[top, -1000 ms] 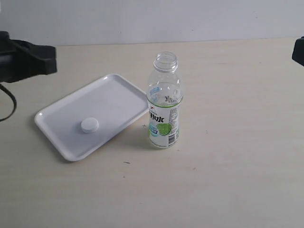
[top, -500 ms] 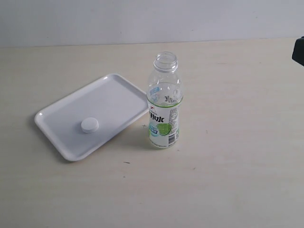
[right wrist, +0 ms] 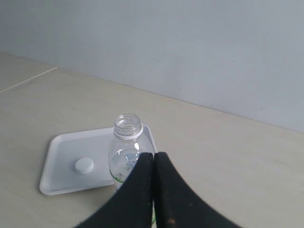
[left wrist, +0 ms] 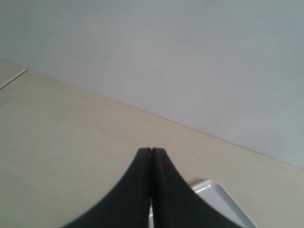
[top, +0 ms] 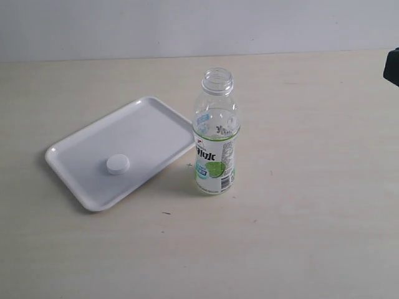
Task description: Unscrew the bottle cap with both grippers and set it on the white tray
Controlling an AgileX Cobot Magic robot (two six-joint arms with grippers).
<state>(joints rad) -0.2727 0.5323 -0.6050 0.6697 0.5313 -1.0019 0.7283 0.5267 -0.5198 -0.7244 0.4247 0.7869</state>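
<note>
The small round white plastic screw cap lies on the flat rectangular white plastic tray, in the half of the tray farther from the bottle and about midway between its two long rims. The small clear plastic drink bottle with the white-and-green lime label stands with its neck bare, just beside the tray's corner nearest it. I cannot tell whether bottle and tray touch.

Judged from this layout, both the unscrewing and the placing are done. What remains is probably only to keep the arms clear and bring them to rest, with no further grasp needed.

The black left gripper has its two angular fingers pressed together with nothing between them. It points over bare pale wooden tabletop towards the far wall, with one tray corner just showing beside it. The black right gripper is likewise closed and empty. It is raised well apart from the bottle and aimed at bottle and tray. In the exterior view only a dark scrap shows at the tabletop's far right edge.

The bottle is upright, its long axis vertical and its open mouth facing straight up. The cap rests flat, apparently closed face up, though it is too small to be sure. The tray's long axis runs diagonally, from the tabletop's near left towards the bottle.
</note>
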